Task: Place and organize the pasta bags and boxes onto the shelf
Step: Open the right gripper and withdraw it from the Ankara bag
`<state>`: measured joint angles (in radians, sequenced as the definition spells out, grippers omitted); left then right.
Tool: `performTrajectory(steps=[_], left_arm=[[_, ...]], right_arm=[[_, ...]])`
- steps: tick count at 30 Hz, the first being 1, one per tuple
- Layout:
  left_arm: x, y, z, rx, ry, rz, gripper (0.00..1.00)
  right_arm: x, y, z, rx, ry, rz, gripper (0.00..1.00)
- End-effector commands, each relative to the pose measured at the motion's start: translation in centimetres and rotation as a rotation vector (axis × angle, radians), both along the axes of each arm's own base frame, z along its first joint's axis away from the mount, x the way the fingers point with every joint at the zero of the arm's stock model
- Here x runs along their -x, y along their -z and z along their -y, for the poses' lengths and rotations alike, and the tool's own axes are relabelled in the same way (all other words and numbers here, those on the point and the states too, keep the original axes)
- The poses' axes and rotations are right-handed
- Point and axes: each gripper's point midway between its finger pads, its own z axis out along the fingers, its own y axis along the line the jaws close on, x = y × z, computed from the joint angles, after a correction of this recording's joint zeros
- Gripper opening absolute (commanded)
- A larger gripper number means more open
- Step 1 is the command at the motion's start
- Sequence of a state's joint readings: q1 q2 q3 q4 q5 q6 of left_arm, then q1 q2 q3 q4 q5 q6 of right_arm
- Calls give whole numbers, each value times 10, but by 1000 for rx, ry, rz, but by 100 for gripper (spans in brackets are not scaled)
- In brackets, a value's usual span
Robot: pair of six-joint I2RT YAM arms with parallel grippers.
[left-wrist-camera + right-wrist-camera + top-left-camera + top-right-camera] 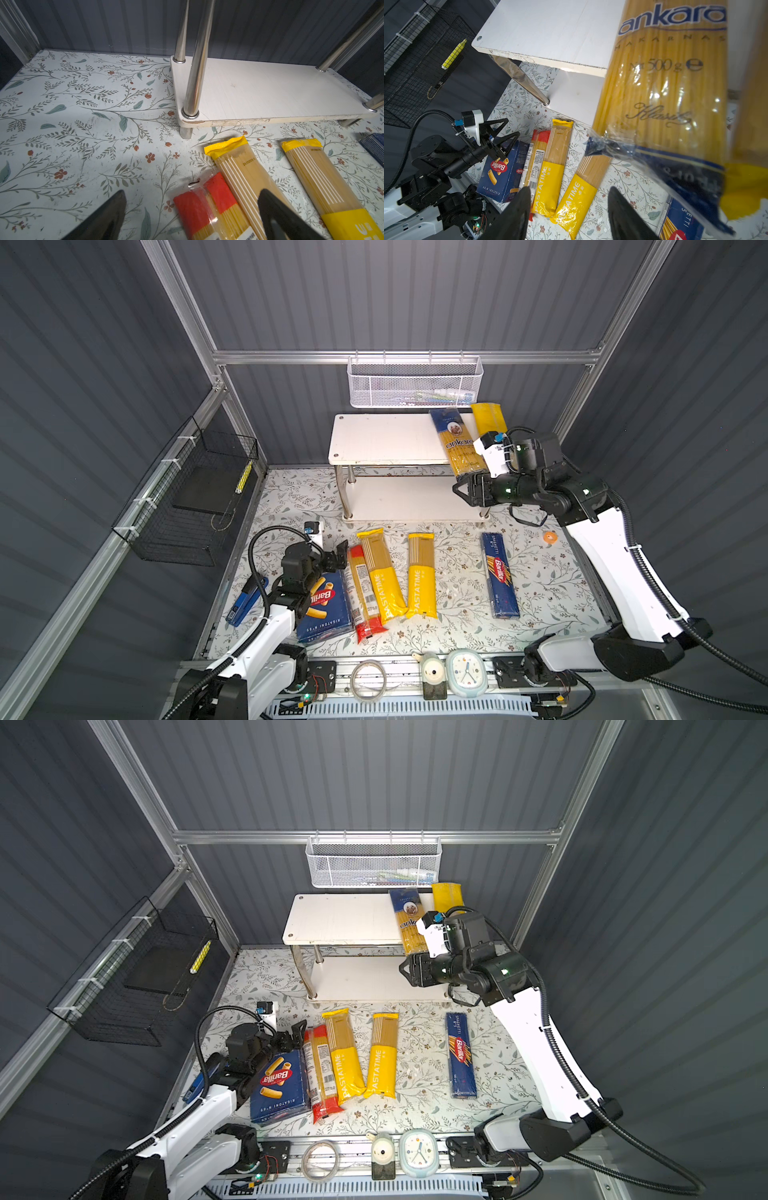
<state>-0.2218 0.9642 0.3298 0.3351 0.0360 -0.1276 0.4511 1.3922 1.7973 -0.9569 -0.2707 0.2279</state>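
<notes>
On the top board of the white shelf (382,439) lies the clear ankara bag (457,439) (664,83), its near end hanging over the front edge. A yellow bag (488,418) lies beside it. My right gripper (459,491) (569,207) is open and empty just below that overhanging end. On the table lie two PASTATIME bags (382,572) (420,576), a red-ended clear bag (365,597) (207,203), the rigatoni box (328,610) and the spaghetti box (500,576). My left gripper (340,556) (191,207) is open over the rigatoni box's far end.
A white mesh basket (415,381) hangs on the back rail above the shelf. A black wire basket (191,497) holding a yellow marker hangs on the left wall. A blue tool (245,601) lies at the table's left edge, a clock (466,668) at the front.
</notes>
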Motion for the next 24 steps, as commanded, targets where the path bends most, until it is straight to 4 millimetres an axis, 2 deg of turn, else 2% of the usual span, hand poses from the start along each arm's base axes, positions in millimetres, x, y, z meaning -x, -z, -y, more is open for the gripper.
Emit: performTrajectory(steps=[1, 13, 24], left_arm=[[1, -4, 1, 10, 0, 12, 100], [3, -5, -1, 11, -9, 20, 100], [3, -6, -2, 11, -14, 23, 100]], right_arm=[[-5, -1, -9, -22, -30, 28, 61], [-31, -3, -25, -43, -43, 56, 62], [-54, 6, -28, 16, -32, 55, 64]])
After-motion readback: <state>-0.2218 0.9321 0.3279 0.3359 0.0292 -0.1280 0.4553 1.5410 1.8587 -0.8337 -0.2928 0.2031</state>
